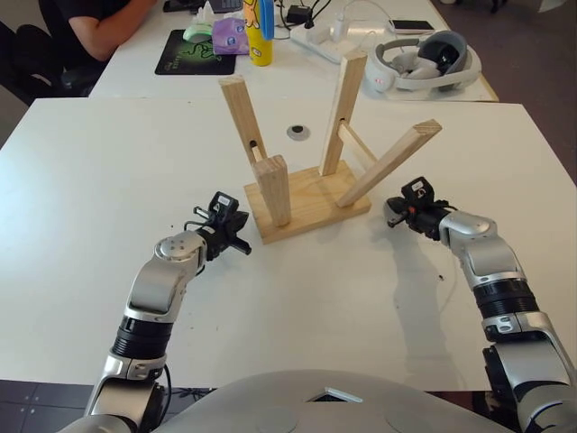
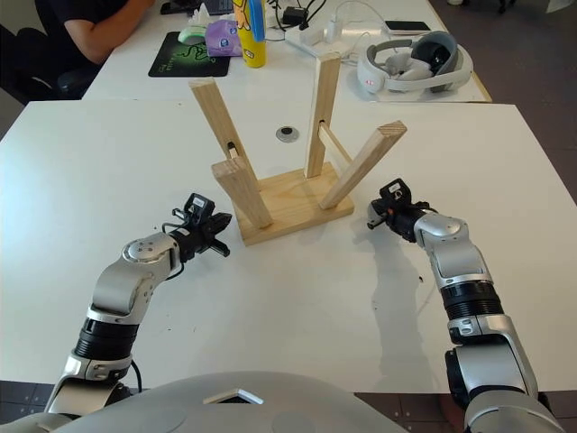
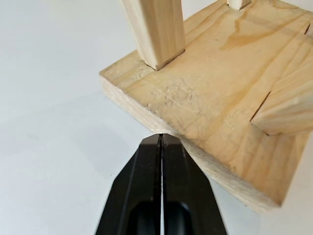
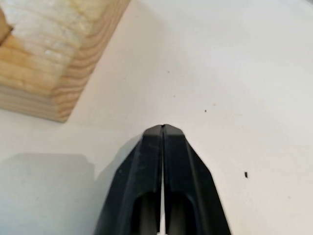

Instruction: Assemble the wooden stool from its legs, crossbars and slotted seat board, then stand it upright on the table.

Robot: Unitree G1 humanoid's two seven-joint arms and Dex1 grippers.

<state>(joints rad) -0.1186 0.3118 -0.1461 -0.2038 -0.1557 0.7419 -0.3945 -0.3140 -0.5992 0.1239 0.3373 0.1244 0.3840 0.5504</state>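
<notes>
2 white tables stand end to end: the near table (image 1: 90, 180), evenly lit, has a small round dark grommet (image 1: 297, 132); the far table (image 1: 135, 79) carries a black mouse mat (image 1: 194, 52), a yellow bottle (image 1: 261, 34), a white power strip (image 1: 311, 38) and a white-and-grey headset (image 1: 424, 61). Grey floor (image 1: 534, 54) shows at right.

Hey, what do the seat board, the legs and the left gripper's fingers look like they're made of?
Seat board: pale bare wood, probably pine; grain streaks and scratches, a glossy sheen where the light catches it.
Legs: same light unvarnished-looking wood, grain visible.
Fingers of the left gripper: smooth matte black, likely plastic or rubber; cannot tell which.
</notes>
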